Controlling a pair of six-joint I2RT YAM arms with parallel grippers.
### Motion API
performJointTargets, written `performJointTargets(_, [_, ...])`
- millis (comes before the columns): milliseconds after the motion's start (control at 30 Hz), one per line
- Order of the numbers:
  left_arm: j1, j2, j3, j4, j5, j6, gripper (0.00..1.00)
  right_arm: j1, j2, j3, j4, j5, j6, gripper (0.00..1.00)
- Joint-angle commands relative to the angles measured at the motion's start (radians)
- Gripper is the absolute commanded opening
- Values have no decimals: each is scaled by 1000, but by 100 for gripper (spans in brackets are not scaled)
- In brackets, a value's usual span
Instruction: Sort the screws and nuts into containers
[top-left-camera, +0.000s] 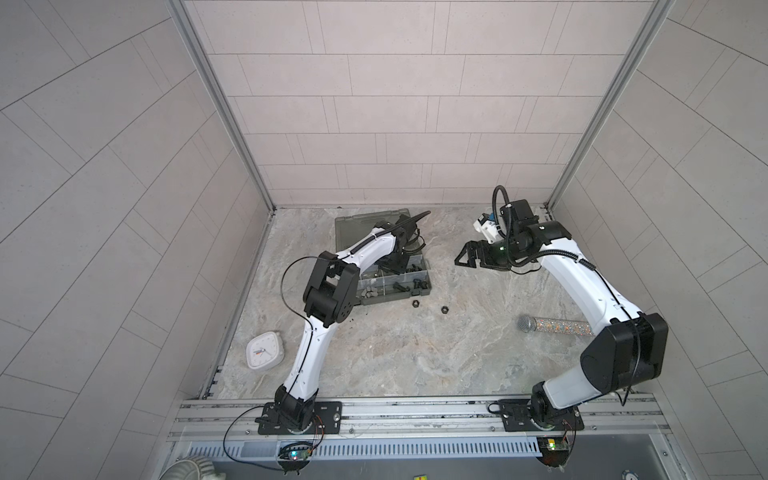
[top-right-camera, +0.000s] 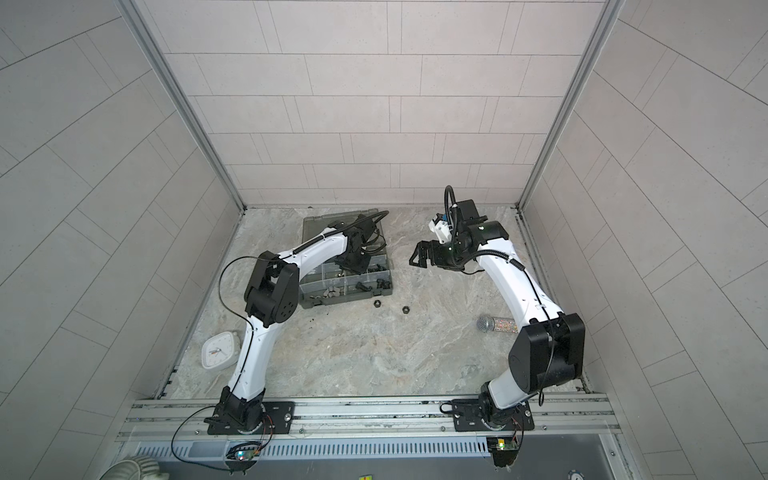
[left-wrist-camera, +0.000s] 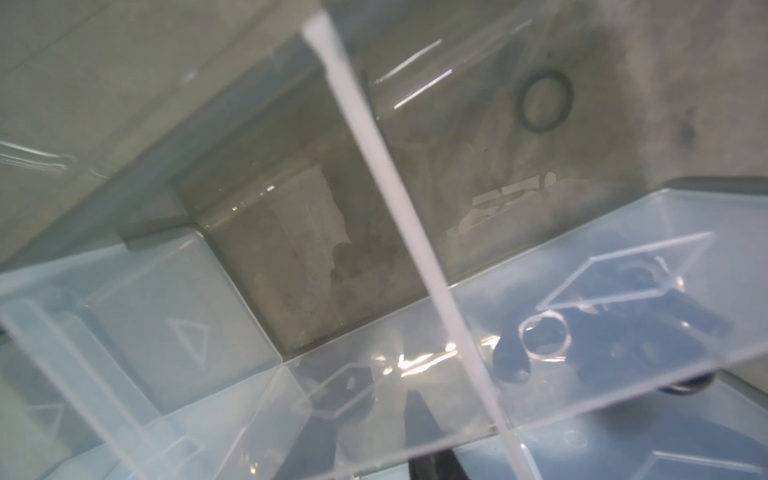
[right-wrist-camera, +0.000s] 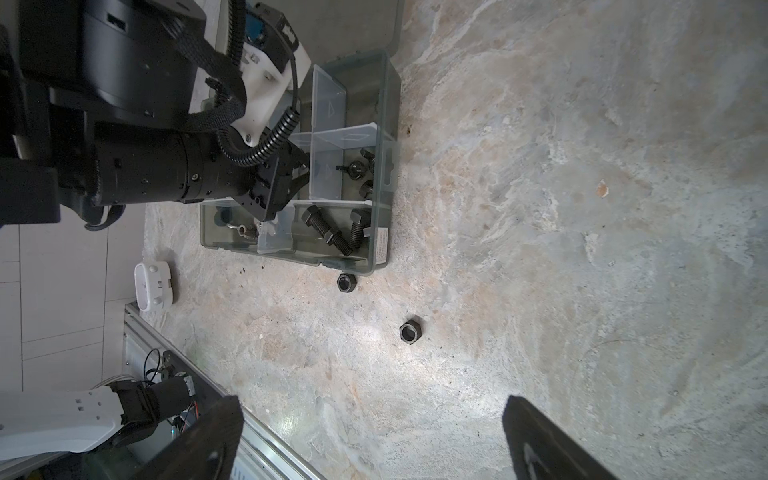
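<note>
Black nuts (right-wrist-camera: 345, 284) near grey organizer case (right-wrist-camera: 380, 249)

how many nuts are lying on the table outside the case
2: one nut beside the case, the other nut farther out on the table. The left arm may hide more.

A robotics lab test cell; a left arm (top-left-camera: 305, 357) and a right arm (top-left-camera: 582, 282) are bolted to an aluminium rail (top-left-camera: 415, 409); beyond the rail lies a marble-patterned desk (top-left-camera: 415, 353), boxed in by tile-printed panels (top-left-camera: 395, 104) on metal framing (top-left-camera: 223, 104); just before the rail sit a bare circuit board (top-left-camera: 295, 454) and loose wiring.
</note>
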Motion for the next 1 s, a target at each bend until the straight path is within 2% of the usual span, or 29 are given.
performJointTargets(0, [25,58,-23,-115,-32,5,31,-4,1,29,-15,0,-2,99])
performJointTargets(133, [26,39,-34,-123,-67,5,39,-5,1,24,-9,0,2,99])
performJointTargets(533, [30,92,-44,-139,-26,8,39,-8,-22,-1,-6,4,4,99])
performJointTargets(700, [30,96,-48,-141,-18,6,31,-9,-33,-12,-6,7,3,99])
performJointTargets(767, [30,92,-50,-142,-17,10,25,-12,-37,-17,-6,9,6,99])
performJointTargets(967, [31,87,-46,-149,-7,8,18,-20,-48,-29,-4,11,6,99])
